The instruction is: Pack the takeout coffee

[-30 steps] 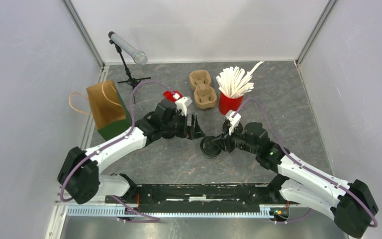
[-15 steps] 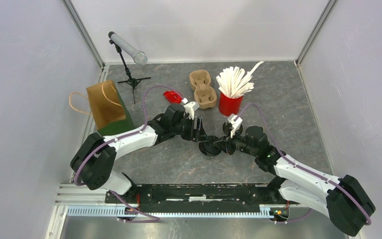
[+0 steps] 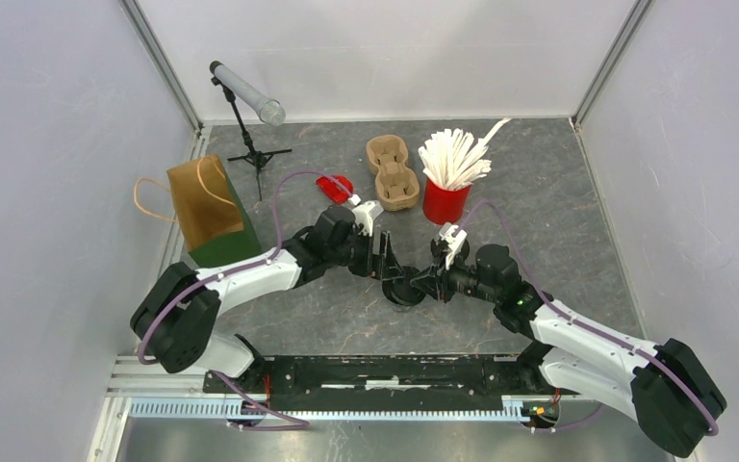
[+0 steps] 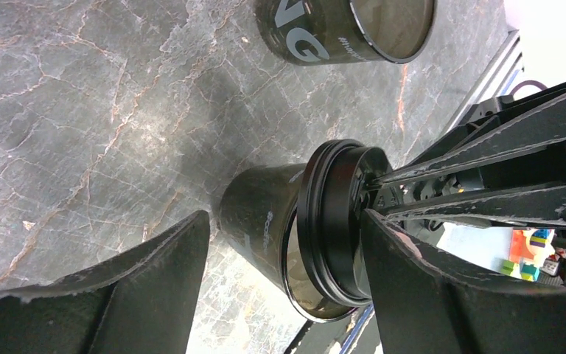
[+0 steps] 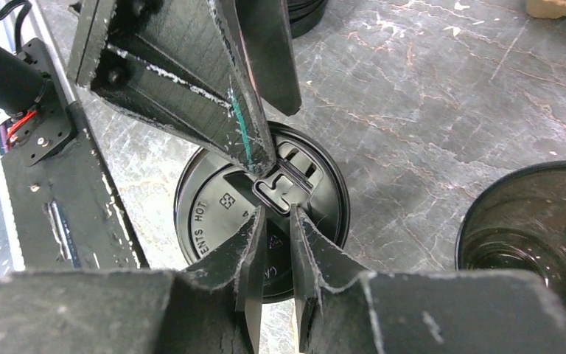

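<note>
One dark cup (image 4: 254, 217) wears a black lid (image 4: 332, 228) pinched by right pincer (image 5: 278, 215); left pincer (image 4: 286, 221) straddles it, released.

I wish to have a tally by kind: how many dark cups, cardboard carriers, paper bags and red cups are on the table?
Dark cups: 2
Cardboard carrier: 1
Paper bag: 1
Red cup: 1
Total: 5
</note>
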You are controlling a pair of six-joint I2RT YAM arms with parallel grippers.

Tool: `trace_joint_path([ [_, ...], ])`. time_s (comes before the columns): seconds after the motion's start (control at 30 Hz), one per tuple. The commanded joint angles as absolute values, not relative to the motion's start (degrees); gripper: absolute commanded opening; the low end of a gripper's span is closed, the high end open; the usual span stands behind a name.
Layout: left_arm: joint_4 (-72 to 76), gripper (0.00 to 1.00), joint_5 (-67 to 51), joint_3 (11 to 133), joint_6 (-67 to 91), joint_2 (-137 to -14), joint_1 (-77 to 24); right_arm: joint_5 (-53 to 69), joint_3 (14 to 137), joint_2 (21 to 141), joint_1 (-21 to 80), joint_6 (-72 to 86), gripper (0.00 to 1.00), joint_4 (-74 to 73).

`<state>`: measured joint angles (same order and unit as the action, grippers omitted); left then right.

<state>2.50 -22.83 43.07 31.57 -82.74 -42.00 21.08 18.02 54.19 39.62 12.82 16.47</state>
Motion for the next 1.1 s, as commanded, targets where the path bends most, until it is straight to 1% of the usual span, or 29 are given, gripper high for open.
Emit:
trace_joint_path([
  [0.0,1.59,0.82,-22.24,43.77,33.62,-79.52,-42.19,24.59,20.4,54.05,39.64,12.94,0.25,13.42],
  [0.33,-7.46,0.8,-18.69,45.6,30.83,-75.96,-42.19,24.87,23.99,54.35,39.64,12.65,0.28,10.04],
  [0.53,-12.22,0.82,-16.85,45.31,32.97,-73.2,-42.19,26.84,23.51,54.83,39.73,13.78,0.29,10.45],
  [0.7,-12.22,0.85,-17.39,43.45,35.31,-69.44,-42.19,27.4,23.75,54.0,39.73,13.88,0.3,10.36],
  [0.83,-12.93,0.86,-18.38,42.97,38.37,-69.02,-42.19,28.71,24.47,54.86,39.82,13.63,0.31,10.24],
  [1.07,-12.04,0.83,-17.6,38.98,43.57,-66.1,-42.19,29.0,25.5,55.84,39.99,13.02,0.32,9.14],
])
